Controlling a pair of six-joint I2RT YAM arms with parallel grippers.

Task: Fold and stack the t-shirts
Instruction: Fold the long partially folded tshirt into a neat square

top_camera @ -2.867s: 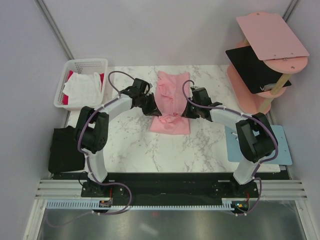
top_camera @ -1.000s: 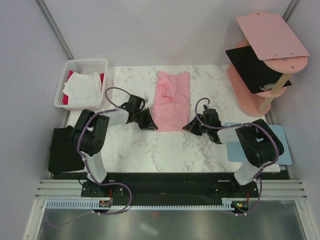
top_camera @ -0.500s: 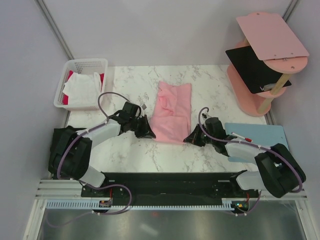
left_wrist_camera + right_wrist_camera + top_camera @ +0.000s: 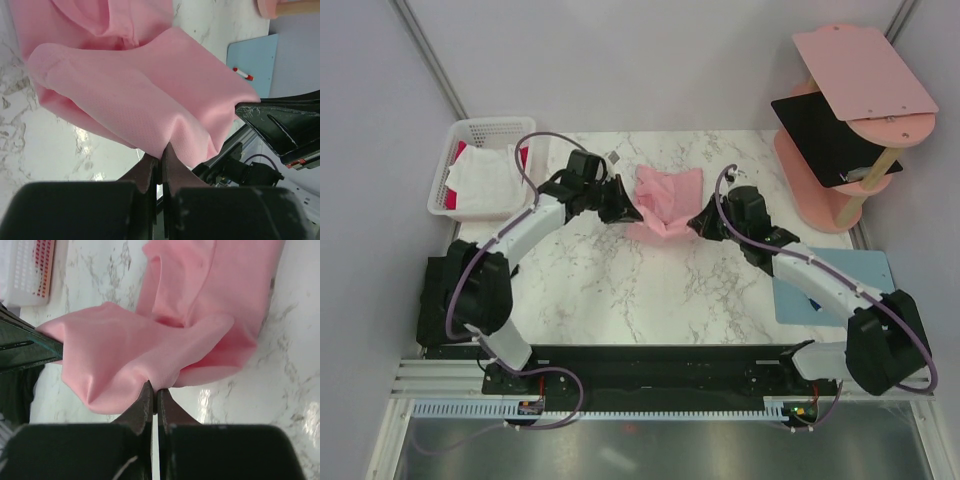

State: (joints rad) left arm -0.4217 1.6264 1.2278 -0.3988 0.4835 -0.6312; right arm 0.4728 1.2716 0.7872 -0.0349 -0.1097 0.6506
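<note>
Top view, left to right. A white basket (image 4: 532, 140) stands at the far left corner of the marble surface (image 4: 620, 290). It holds a crumpled white t-shirt (image 4: 485, 180) lying over a red t-shirt (image 4: 461, 151). A black t-shirt (image 4: 435, 305) lies in a flat heap at the left edge, toward the near corner.

The light pink t-shirt (image 4: 665, 200) sits at the middle of the surface, closer to the far edge than to the near one. It is spread about as long as it is wide. Its lower layer lies flat on the marble, creased into long soft folds. An upper layer is raised off the surface as a slack band spanning the two arms.

The left fingers (image 4: 148, 172) are pressed together on the left end of that band, with a pinch of cloth puckering between them. The left wrist view shows a fine, dotted knit weave. The right fingers (image 4: 142, 407) are likewise closed on the right end, where the fabric gathers into a small pleat. Between the grips the band sags and rolls over on itself.

A light blue mat (image 4: 840, 285) lies at the right edge. A pink shelf (image 4: 860, 70) stands at the far right corner.
</note>
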